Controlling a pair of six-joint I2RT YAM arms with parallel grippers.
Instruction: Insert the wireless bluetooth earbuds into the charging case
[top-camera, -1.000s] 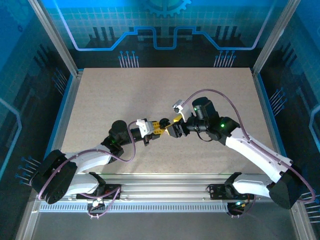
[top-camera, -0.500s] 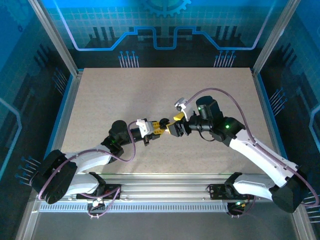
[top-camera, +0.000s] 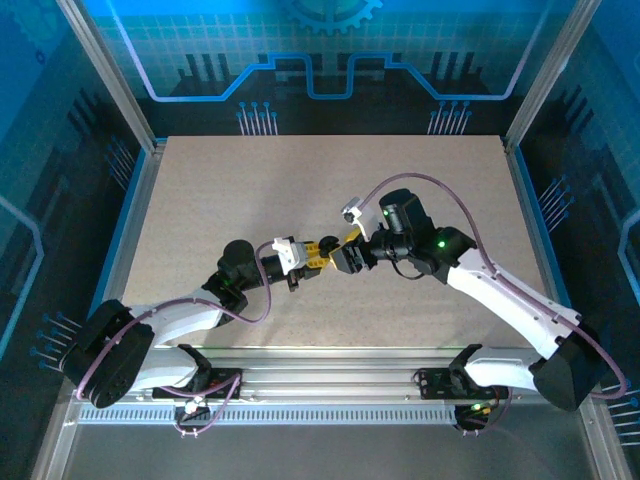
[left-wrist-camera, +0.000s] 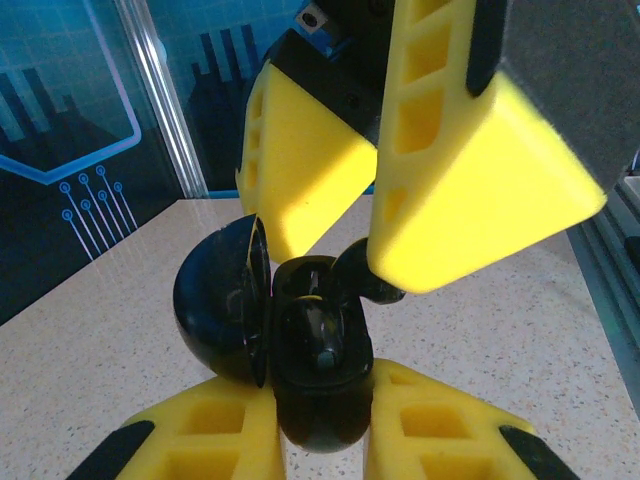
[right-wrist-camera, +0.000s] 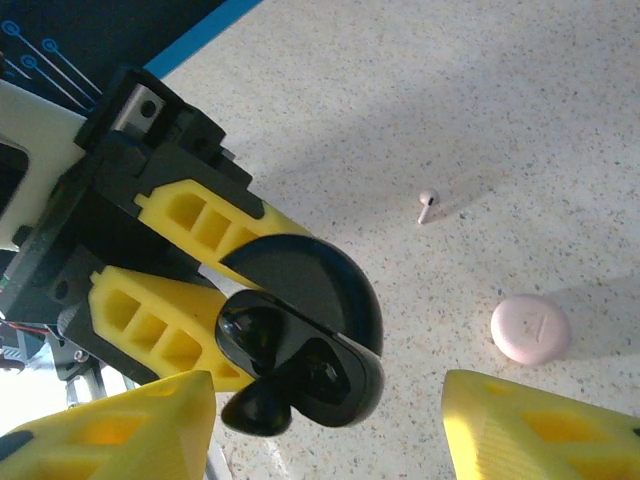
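My left gripper (left-wrist-camera: 318, 430) clamps open black case (left-wrist-camera: 315, 360). My right gripper (right-wrist-camera: 330, 420) wide, finger touching black earbud (left-wrist-camera: 362, 275). Pink case (right-wrist-camera: 530, 328), pink earbud (right-wrist-camera: 426, 205) on table (right-wrist-camera: 500, 100).

My speckled beige table (top-camera: 230, 190) sits inside blue circuit-patterned walls (top-camera: 200, 40), with silver frame posts (top-camera: 108, 75) at the corners and a ribbed metal rail (top-camera: 330, 385) along my near edge.

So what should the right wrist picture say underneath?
Left gripper holds an open black case; pink earbud and pink case lie on the table.
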